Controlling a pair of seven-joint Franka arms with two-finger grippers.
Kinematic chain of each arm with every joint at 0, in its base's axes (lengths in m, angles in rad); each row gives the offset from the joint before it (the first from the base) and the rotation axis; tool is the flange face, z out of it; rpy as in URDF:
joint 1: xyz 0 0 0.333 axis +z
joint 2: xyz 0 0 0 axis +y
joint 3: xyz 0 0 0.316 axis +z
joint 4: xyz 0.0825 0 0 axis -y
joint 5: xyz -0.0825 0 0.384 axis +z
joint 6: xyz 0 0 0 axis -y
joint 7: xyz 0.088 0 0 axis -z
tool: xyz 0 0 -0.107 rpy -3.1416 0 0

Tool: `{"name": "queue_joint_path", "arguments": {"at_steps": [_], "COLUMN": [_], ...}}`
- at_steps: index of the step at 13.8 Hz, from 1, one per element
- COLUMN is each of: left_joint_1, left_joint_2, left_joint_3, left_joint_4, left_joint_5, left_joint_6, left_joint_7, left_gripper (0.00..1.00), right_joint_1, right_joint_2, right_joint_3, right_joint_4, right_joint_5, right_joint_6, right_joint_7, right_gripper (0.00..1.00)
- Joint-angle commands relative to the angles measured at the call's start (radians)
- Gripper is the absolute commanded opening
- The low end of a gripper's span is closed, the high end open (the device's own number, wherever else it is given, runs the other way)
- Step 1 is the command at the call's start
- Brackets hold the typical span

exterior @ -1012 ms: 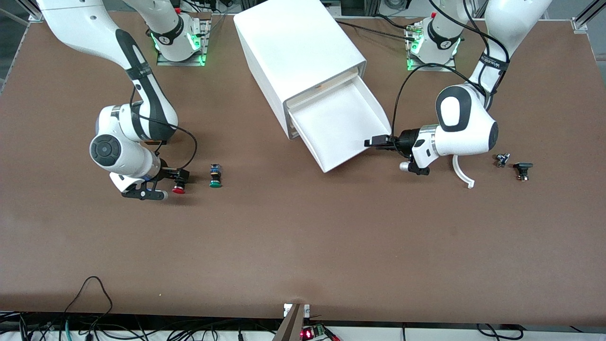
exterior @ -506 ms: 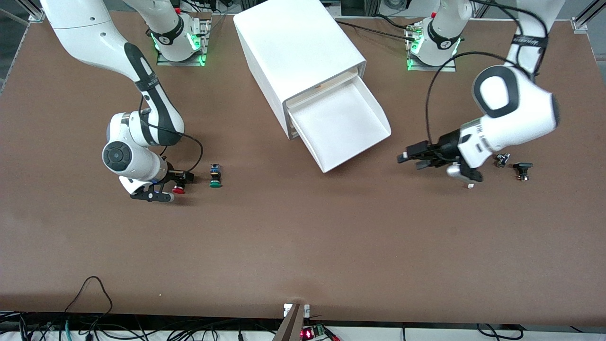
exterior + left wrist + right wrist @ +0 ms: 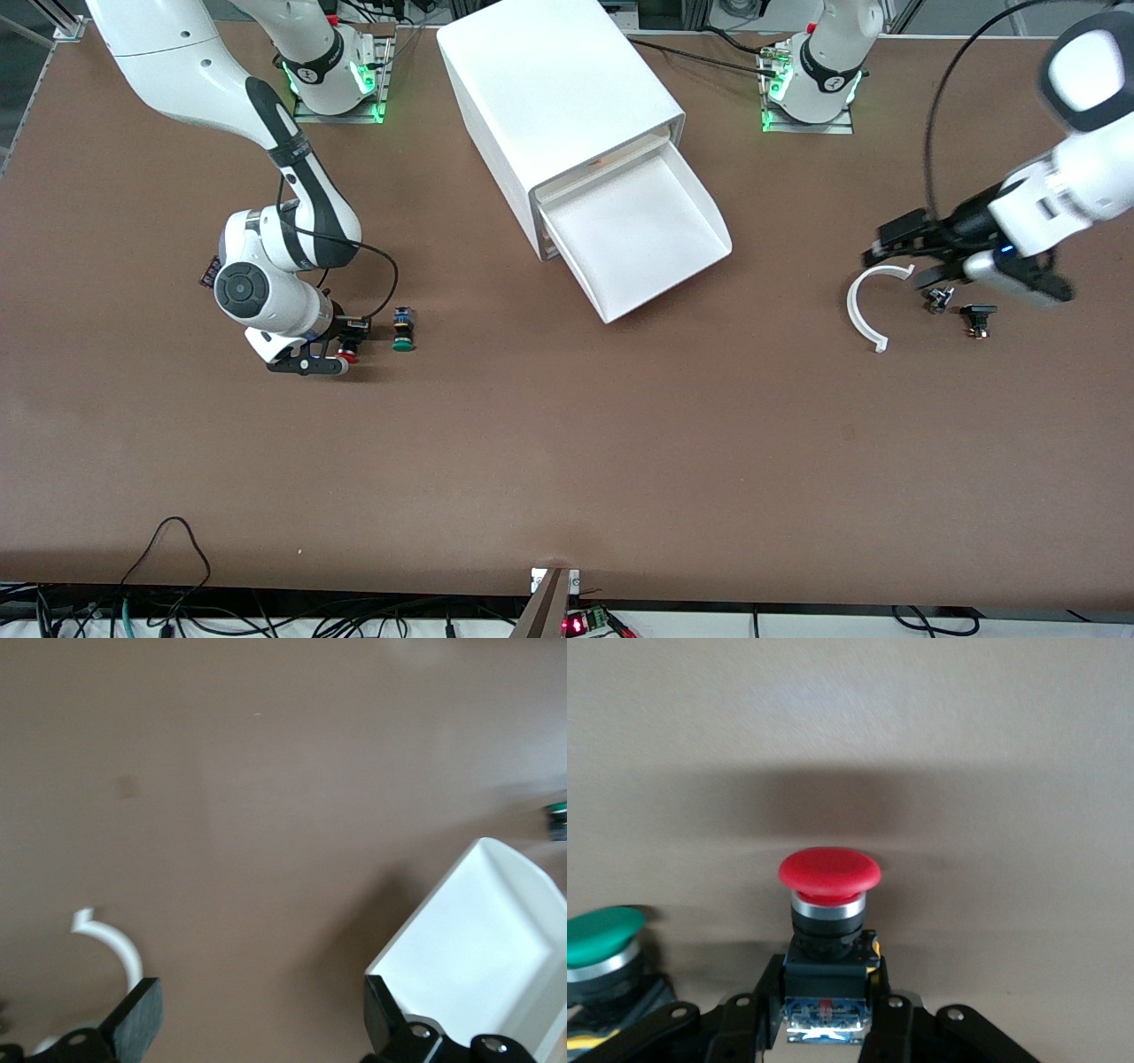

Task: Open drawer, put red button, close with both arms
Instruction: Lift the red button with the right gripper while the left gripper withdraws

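- Nearest the front camera, you have the right gripper low at the table toward the right arm's end. Its fingers are clamped on the black-and-blue body of the red button; your right wrist view shows the red button's cap pointing away from the fingers.
- Just beside that, toward the cabinet, a green-capped button lies on the brown table.
- Toward the left arm's end you see a white curved strip lying flat, with two small dark parts beside it.
- Your left gripper hangs over the table high above the area near that strip, well apart from the drawer. Its fingers are spread wide and hold nothing.
- Farther back, the drawer stands pulled out of the white cabinet, angled toward the left arm's end, with nothing showing inside.
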Motion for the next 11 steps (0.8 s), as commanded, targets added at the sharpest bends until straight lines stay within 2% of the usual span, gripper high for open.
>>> {"name": "queue_joint_path", "arguments": {"at_steps": [1, 2, 4, 8, 11], "left_joint_1": [-0.020, -0.040, -0.083, -0.090, -0.092], "left_joint_2": [-0.038, -0.055, -0.084, -0.087, -0.086], "left_joint_3": [0.001, -0.008, -0.013, -0.017, -0.017], "left_joint_4": [0.064, 0.066, 0.057, 0.055, 0.057], "left_joint_5": [0.199, 0.271, 0.339, 0.347, 0.347], "left_joint_6": [-0.095, -0.106, -0.109, -0.106, -0.104], "left_joint_7": [-0.115, -0.158, -0.236, -0.281, -0.281], "left_gripper": [1.00, 1.00, 1.00, 1.00, 1.00], "right_joint_1": [-0.006, -0.005, -0.003, 0.020, 0.067], "right_joint_2": [-0.048, -0.068, -0.099, -0.099, -0.076], "right_joint_3": [0.021, 0.029, 0.070, 0.163, 0.240], "right_joint_4": [0.046, 0.072, 0.139, 0.367, 0.506], "right_joint_5": [0.008, 0.007, 0.002, 0.005, 0.004], "right_joint_6": [-0.035, -0.063, -0.107, -0.297, -0.367], "right_joint_7": [-0.071, -0.073, -0.091, -0.252, -0.392], "right_gripper": [0.13, 0.13, 0.12, 0.11, 0.10]}}
